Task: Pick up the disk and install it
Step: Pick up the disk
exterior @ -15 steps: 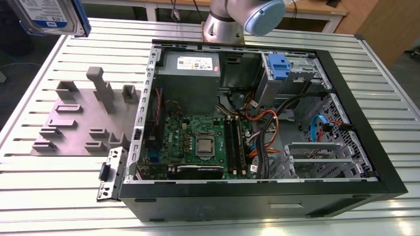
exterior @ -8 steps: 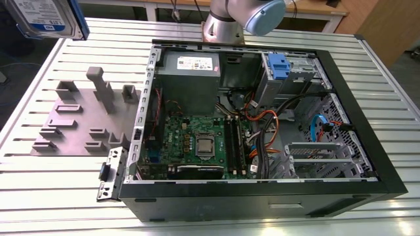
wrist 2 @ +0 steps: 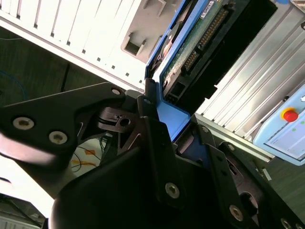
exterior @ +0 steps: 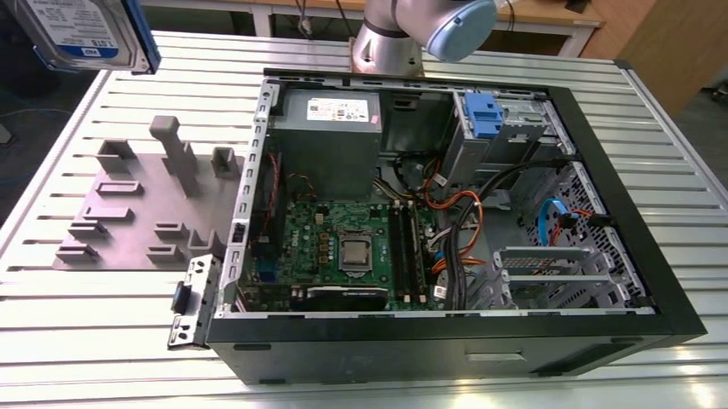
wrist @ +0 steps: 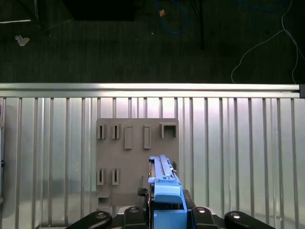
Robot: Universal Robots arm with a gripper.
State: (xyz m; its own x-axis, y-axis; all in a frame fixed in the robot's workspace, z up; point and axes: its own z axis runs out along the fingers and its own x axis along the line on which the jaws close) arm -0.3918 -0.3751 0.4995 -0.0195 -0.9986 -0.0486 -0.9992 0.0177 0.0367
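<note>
The disk (exterior: 85, 30) hangs in the air at the top of the exterior view's left, label side showing, framed by its blue carrier. In the second wrist view my gripper (wrist 2: 178, 129) is shut on the carrier's blue end, and the disk (wrist 2: 200, 33) shows its green circuit board and connector. In the first wrist view the disk (wrist: 164, 183) stands edge-on between my black fingers (wrist: 143, 193), above the grey fixture plate (wrist: 138, 157). The open computer case (exterior: 637, 247) lies well to the exterior view's right of the disk, with a blue latch (exterior: 483, 115) at its drive bay.
The grey fixture plate (exterior: 136, 213) with upright pegs lies on the slatted aluminium table (exterior: 68, 341) beside the case. Inside the case are a grey power supply (exterior: 330, 119), a motherboard (exterior: 341, 247) and loose cables (exterior: 466, 221). The arm's base (exterior: 393, 38) stands behind the case. A pendant's red button (wrist 2: 289, 115) shows past the table edge.
</note>
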